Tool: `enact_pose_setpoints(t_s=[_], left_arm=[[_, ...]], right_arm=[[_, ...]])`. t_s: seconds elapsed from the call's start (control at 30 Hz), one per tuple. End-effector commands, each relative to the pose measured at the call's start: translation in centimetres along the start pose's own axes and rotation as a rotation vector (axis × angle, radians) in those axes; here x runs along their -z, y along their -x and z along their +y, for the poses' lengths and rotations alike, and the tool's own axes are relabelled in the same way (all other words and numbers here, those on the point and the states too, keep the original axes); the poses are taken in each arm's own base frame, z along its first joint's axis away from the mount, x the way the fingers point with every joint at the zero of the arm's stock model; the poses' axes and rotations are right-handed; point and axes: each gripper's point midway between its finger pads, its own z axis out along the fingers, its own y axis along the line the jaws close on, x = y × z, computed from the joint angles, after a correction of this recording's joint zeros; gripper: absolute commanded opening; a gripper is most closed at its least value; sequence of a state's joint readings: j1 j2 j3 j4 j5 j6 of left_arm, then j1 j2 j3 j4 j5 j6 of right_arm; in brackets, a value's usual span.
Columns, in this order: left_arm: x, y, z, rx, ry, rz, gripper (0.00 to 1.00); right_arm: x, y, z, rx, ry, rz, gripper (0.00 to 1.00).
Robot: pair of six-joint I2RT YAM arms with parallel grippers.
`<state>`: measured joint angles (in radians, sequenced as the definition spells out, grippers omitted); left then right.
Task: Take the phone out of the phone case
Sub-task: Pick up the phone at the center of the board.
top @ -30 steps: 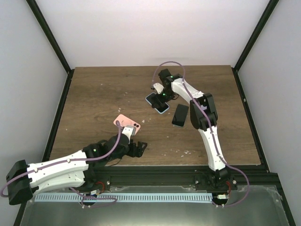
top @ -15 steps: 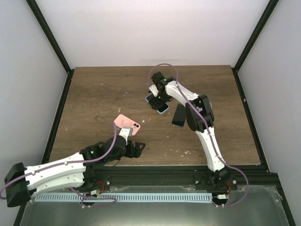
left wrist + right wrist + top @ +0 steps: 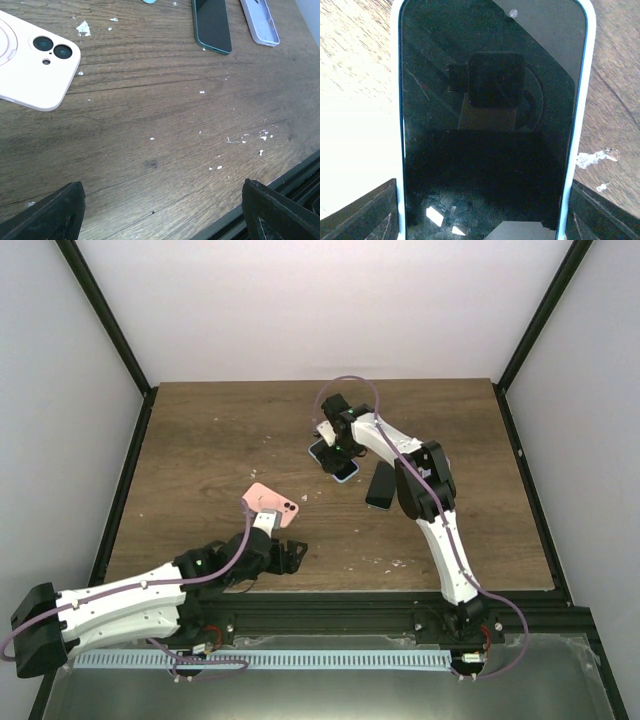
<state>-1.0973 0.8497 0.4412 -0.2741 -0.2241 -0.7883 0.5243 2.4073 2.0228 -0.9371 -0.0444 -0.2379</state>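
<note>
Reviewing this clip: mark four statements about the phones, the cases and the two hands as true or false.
1. The pale pink phone case lies with its twin camera lenses facing up. True.
2. The left hand is closed on the pale pink phone case. False: its fingers stand wide apart over the bare brown wooden table, and the case lies off to one side, untouched.
3. The dark-screened phone in the light blue case lies screen up between the fingers of the right hand. True.
4. The bare dark green phone is stacked on the empty lilac phone case. False: they lie side by side on the wood with a gap between them.
</note>
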Motion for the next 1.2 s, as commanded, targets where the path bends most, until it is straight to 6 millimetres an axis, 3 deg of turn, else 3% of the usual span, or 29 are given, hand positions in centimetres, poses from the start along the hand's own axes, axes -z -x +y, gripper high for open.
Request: enact_pose_setpoints(t_s=[0.0, 0.07, 0.17, 0.23, 0.37, 0.5, 0.67, 0.83, 1.03, 1.17], left_arm=[[0.1, 1.1, 0.2, 0.036, 0.014, -0.047, 0.86], [0.3, 1.7, 0.4, 0.045, 0.033, -0.074, 0.86], [0.8, 3.1, 0.9, 0.058, 0.082, -0.130, 0.86], [1.1, 4.0, 1.2, 0.068, 0.102, -0.164, 0.86], [0.5, 5.3, 2.2, 0.163, 0.099, -0.184, 0.80], [-0.6, 6.8, 2.2, 0.248, 0.030, -0.227, 0.76], [-2.8, 8.8, 0.2, 0.252, -0.029, -0.257, 0.71], [-6.2, 9.6, -2.0, 0.269, -0.080, -0.218, 0.62], [-9.4, 8.6, -1.8, 0.346, -0.064, -0.177, 0.52], [-10.6, 8.0, -1.2, 0.389, -0.034, -0.160, 0.52]], right_arm=[[-5.5, -9.9, 3.6, 0.046, 0.099, 0.369, 0.54], [-3.7, -8.5, 4.0, 0.041, 0.127, 0.309, 0.51], [0.5, -5.9, 4.9, 0.033, 0.169, 0.158, 0.49], [3.0, -5.1, 6.0, 0.020, 0.214, 0.074, 0.48], [6.4, -5.5, 7.8, 0.013, 0.284, -0.043, 0.47], [8.3, -7.7, 9.7, 0.028, 0.351, -0.132, 0.47], [8.9, -9.4, 11.5, 0.054, 0.413, -0.265, 0.47], [8.8, -9.3, 12.1, 0.050, 0.446, -0.291, 0.47], [8.3, -9.6, 12.3, 0.045, 0.460, -0.277, 0.47], [8.7, -9.4, 12.3, 0.049, 0.458, -0.289, 0.47]])
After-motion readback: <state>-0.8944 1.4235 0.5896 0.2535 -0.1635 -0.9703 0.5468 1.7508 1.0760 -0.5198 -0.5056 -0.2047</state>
